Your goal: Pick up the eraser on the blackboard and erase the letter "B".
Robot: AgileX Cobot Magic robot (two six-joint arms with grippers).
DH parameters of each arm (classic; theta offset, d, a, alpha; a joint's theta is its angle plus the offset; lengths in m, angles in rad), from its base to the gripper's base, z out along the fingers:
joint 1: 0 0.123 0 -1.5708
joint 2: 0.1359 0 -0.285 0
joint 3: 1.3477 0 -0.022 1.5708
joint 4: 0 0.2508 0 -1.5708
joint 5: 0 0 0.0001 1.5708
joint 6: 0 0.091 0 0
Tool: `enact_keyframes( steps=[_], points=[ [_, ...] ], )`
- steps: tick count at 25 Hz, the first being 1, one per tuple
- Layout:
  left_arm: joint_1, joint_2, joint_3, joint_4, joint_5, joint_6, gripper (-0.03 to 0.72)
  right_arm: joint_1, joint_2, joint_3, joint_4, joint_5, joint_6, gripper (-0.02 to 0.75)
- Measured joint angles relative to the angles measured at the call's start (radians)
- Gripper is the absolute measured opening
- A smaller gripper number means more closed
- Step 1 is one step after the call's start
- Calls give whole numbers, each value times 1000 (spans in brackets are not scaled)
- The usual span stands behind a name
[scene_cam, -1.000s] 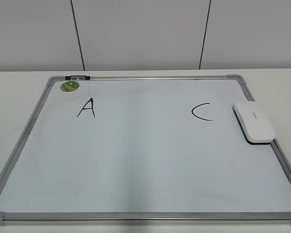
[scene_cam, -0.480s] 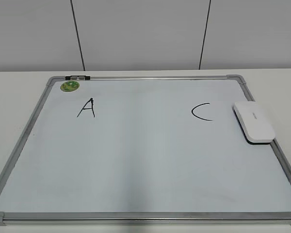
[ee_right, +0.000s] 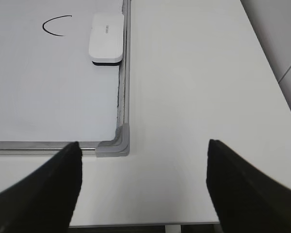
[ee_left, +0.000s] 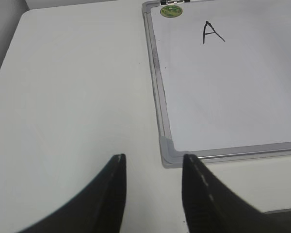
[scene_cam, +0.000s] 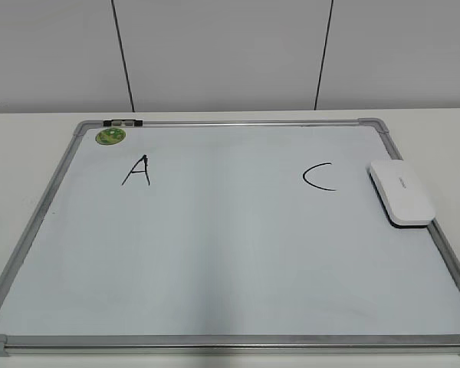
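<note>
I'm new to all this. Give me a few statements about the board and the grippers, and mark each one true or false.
1. The eraser lies by the whiteboard's right edge. True.
2. A "B" stands between the letter "A" and the letter "C". False: that stretch is blank.
3. The right gripper holds the eraser. False: it is open, empty, off the board.
4. A green magnet sits above the "A". True.
5. The left gripper is open. True.
</note>
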Motion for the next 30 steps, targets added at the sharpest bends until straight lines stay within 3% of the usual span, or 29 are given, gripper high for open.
enact_keyframes(
  steps=[30],
  points=[
    [0,0,0,0,0,-1,258,0,0,0,0,0,2,592]
  ],
)
